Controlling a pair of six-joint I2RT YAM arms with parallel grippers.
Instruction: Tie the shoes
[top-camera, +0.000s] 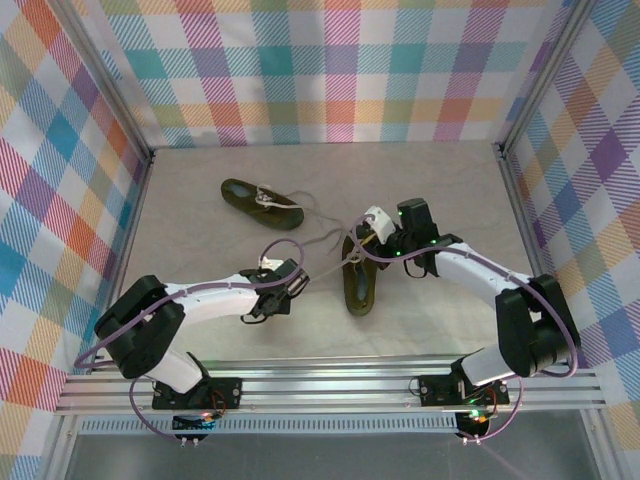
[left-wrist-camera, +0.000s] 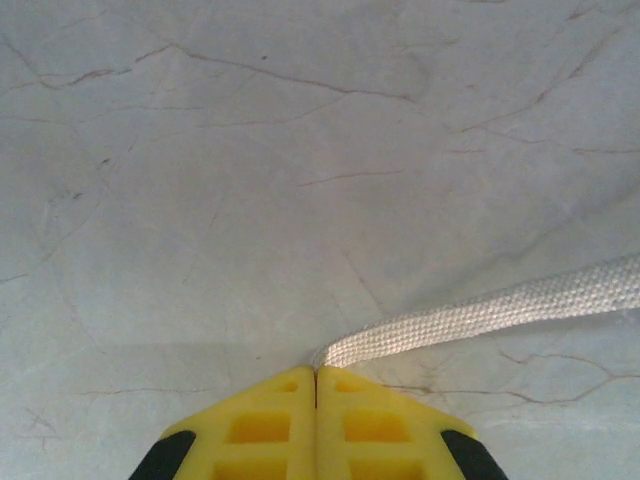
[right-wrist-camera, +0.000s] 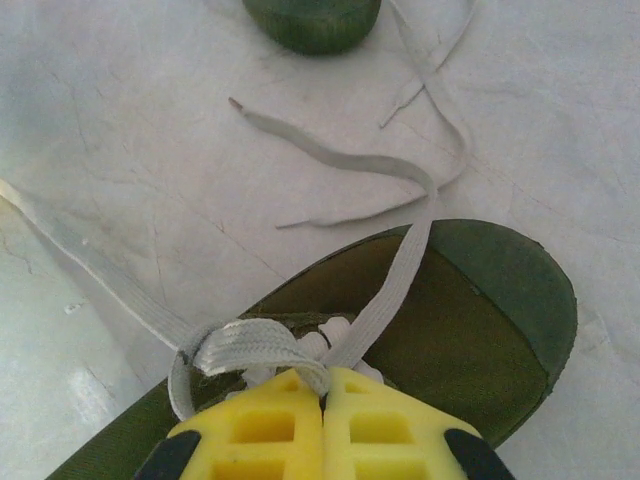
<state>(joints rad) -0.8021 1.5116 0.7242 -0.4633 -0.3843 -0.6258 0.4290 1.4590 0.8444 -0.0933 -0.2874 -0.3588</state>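
**Lace stretched sideways off the near shoe, both claws clenched**

Laces are what I am working with here, on the near shoe (top-camera: 358, 285), which is lying on the table (top-camera: 450, 180) between the two arms, a little to the right of centre. Its long axis is running near-to-far. Judging from the right wrist view, the rounded toe is pointing away from the bases and the opening is facing back toward me.

The right claw (top-camera: 368, 236) is sitting directly over the lacing and is clamped shut on a small loop (right-wrist-camera: 250, 345) of lace at the eyelets. The left claw (top-camera: 296, 283) is hanging just left of the shoe and slightly nearer the bases. It is clenched on one lace strand (left-wrist-camera: 480, 315), which is running straight from its fingertips back to the lacing.

That strand is crossing the shoe's long axis almost at right angles. I am reckoning the next move is letting go of the strand and heading toward the far shoe, with the right claw pinning the loop. The left arm is the one placed for it.

The far shoe (top-camera: 262, 203) is lying well apart, toward the back left. Its axis is slanting from far-left to near-right, and its loose lace (right-wrist-camera: 340, 160) is trailing on the table between the two shoes.
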